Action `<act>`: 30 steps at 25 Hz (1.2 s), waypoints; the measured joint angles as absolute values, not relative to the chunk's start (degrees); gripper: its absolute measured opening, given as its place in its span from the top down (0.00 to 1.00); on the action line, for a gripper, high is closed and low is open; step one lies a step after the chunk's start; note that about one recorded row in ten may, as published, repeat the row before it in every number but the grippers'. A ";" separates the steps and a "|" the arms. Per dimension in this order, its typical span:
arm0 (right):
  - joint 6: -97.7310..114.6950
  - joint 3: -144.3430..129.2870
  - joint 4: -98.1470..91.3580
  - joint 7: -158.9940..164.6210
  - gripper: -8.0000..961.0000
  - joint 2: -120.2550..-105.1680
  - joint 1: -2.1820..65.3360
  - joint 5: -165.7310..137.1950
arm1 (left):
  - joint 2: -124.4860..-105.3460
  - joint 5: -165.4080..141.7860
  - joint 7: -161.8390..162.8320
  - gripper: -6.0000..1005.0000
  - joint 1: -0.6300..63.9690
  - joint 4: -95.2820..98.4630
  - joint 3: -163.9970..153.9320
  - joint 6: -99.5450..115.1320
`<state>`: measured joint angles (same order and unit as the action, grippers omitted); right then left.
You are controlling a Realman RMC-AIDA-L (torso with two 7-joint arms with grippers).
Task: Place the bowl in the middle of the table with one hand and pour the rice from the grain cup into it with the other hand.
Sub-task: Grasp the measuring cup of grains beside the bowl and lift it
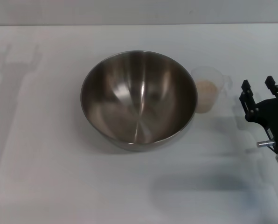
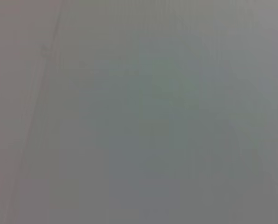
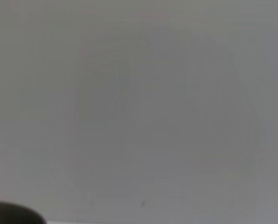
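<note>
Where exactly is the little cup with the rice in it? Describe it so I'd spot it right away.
Start at the large shiny stainless-steel bowl in the middle of the white table. Just beside its rim, on the robot's right, stands a small clear plastic cup, between the bowl and the black right hand. It alone is see-through, with pale beige rice inside.

Shiny grey bowl (image 1: 139,100), clear grain cup (image 1: 209,93) of beige rice (image 1: 206,88), white table (image 1: 45,177).

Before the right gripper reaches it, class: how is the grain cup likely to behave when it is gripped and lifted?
The grain cup looks like thin clear plastic, so probably light and slightly yielding under a squeeze. It is small and holds only some rice, so a nudge could slide or tip it. The open right gripper is still apart from it.
</note>
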<state>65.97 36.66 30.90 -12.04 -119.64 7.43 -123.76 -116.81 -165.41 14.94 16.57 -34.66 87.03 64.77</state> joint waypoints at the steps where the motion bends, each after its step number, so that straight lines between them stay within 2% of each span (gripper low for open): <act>1: 65.08 36.63 30.54 -12.04 0.43 -119.66 7.93 -123.69 | -116.80 -165.41 14.94 0.19 16.59 -34.66 87.33 64.89; 30: 57.52 36.21 27.02 -9.84 0.43 -119.61 13.90 -123.66 | -117.25 -165.41 14.94 0.19 16.03 -34.27 87.89 68.69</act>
